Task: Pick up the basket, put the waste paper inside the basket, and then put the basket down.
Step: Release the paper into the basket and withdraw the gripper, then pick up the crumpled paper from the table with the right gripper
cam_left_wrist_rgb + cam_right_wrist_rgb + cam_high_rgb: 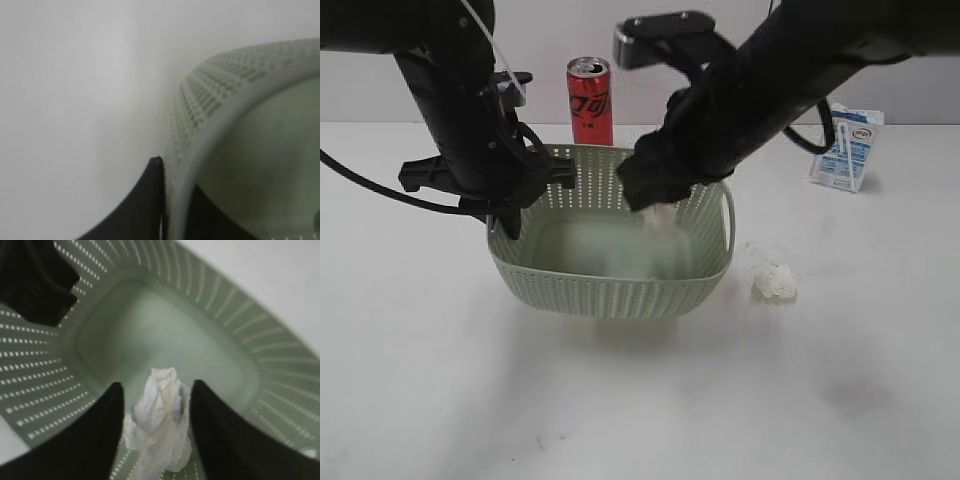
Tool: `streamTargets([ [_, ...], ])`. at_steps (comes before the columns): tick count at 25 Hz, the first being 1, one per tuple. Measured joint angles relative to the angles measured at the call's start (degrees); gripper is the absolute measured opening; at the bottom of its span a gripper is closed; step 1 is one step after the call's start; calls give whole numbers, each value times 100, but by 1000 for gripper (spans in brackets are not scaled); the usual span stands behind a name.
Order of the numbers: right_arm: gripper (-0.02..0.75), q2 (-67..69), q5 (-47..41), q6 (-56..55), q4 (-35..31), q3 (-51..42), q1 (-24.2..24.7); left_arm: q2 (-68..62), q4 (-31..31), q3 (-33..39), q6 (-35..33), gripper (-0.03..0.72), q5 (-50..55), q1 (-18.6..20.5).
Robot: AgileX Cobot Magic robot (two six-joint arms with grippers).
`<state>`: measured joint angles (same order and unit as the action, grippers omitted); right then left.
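Observation:
The pale green basket hangs a little above the table, with a shadow under it. My left gripper is shut on its left rim; in the left wrist view one finger is outside the slotted wall and one inside. My right gripper is over the basket's back part, opening, with a crumpled white waste paper wad between its fingers above the basket floor. A second waste paper wad lies on the table right of the basket. A third wad is not in view.
A red drink can stands just behind the basket. A blue-and-white drink carton stands at the back right. The white table runs on in front of the basket.

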<state>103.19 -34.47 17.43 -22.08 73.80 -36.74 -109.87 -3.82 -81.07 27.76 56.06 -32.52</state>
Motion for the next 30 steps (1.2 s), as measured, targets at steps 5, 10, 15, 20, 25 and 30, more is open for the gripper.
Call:
streamTargets([
  [5, 606, -88, -212, 68, 253, 31, -35, 0, 0, 0, 0, -17, 5, 0],
  [10, 606, -691, -377, -550, 898, 147, 430, 0, 0, 0, 0, -17, 5, 0],
  [15, 600, -820, -810, -681, 1088, -82, 1385, 0, 0, 0, 0, -17, 5, 0],
  [20, 593, -513, -189, -705, 1063, -1134, 1606, 0, 141, 0, 0, -17, 5, 0],
  [25, 592, 129, 915, -705, 860, -1608, 1601, 0, 303, 0, 0, -17, 68, 38],
  [30, 592, 704, 1482, -705, 835, -1608, 1601, 0, 329, 0, 0, -17, 89, 104],
])
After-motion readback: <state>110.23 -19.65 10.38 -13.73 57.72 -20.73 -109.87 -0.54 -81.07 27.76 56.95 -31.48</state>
